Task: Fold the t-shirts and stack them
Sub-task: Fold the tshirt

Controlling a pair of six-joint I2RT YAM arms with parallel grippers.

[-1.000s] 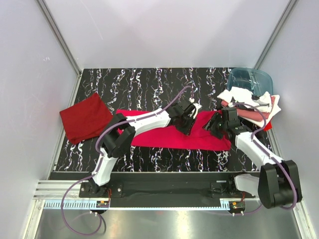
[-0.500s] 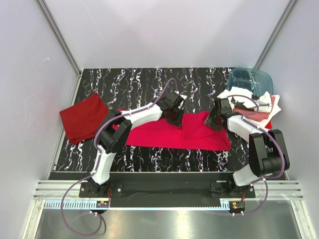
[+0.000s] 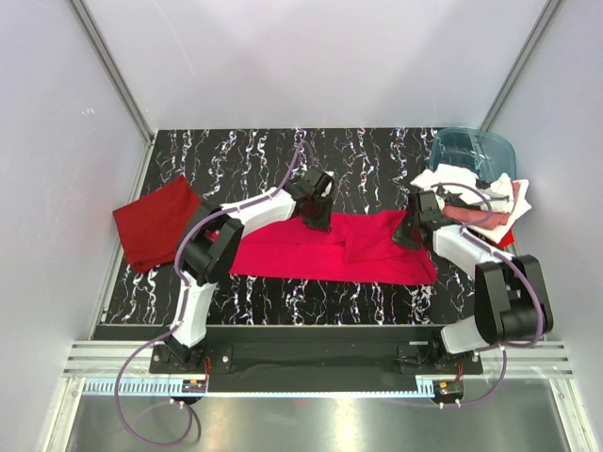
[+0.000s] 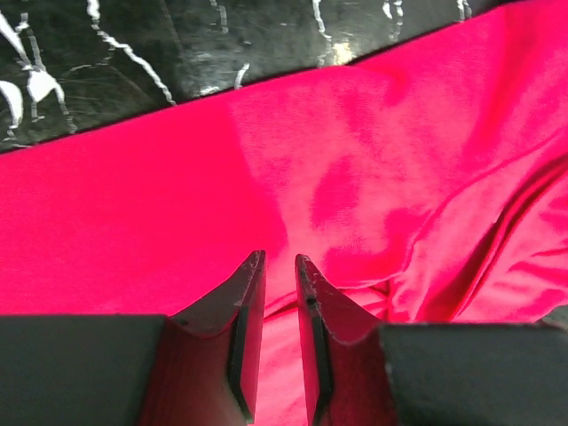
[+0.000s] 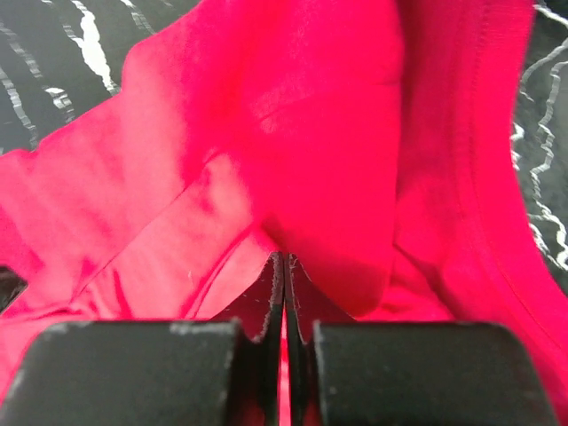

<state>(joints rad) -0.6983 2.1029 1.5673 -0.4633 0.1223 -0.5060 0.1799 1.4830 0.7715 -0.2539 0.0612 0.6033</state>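
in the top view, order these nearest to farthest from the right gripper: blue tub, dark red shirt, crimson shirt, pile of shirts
Measured from the right gripper:
1. crimson shirt: under the gripper, mid-table.
2. pile of shirts: just to the gripper's right.
3. blue tub: far right corner, behind the pile.
4. dark red shirt: at the table's left edge.

black marbled table (image 3: 264, 155) | crimson t-shirt (image 3: 311, 252) centre | dark red t-shirt (image 3: 160, 223) left | shirt pile (image 3: 480, 202), teal tub (image 3: 471, 151) right

Crimson shirt (image 3: 330, 250) spread mid-table, wrinkled; dark red shirt (image 3: 160, 221) folded left; pale shirts (image 3: 471, 184) heaped right.
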